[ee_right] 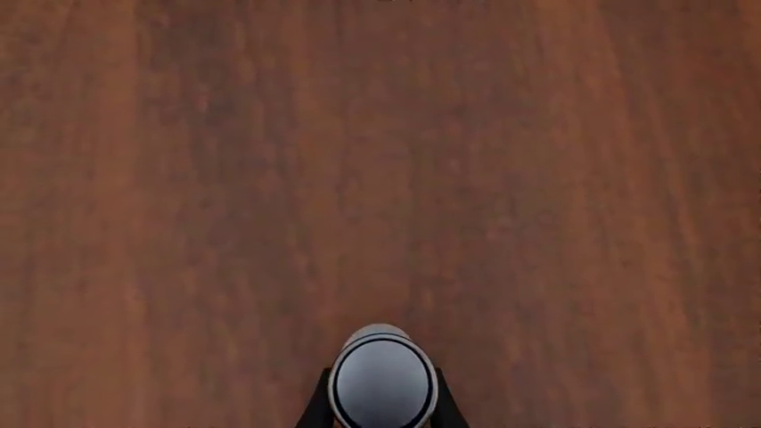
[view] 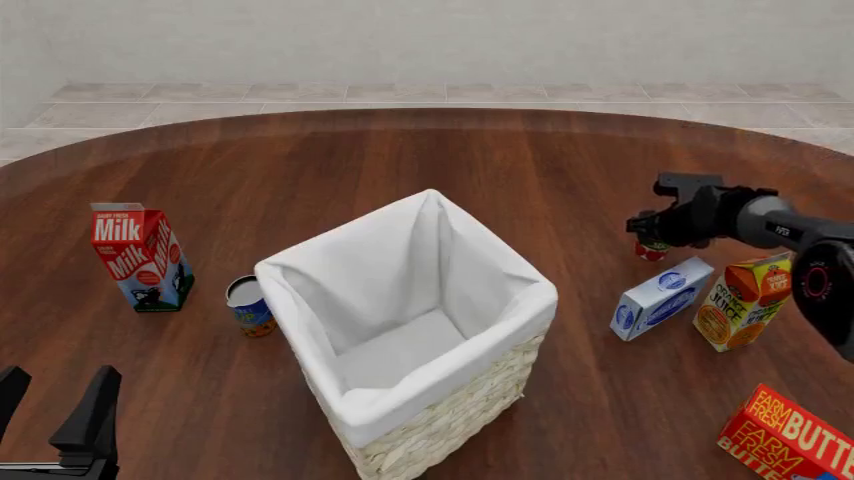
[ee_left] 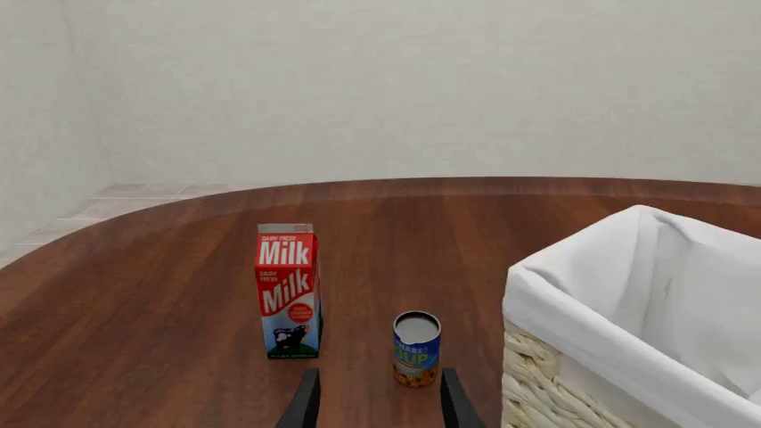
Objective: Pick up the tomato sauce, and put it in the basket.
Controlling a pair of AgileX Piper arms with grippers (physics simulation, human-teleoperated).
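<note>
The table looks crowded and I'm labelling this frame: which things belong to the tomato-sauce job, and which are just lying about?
Belongs to the job:
tomato sauce, between the right gripper fingers
basket

Just lying about:
milk carton
blue-and-orange can
blue-and-white carton, lying down
orange juice carton
butter box
left gripper, open, idle

Even, bright, diffuse light fills all three sharp renders, leaving only faint soft shadows beside the basket (view: 441, 420) toward 5 o'clock and a mild sheen on the table (view: 400, 160), without blur or glare.
</note>
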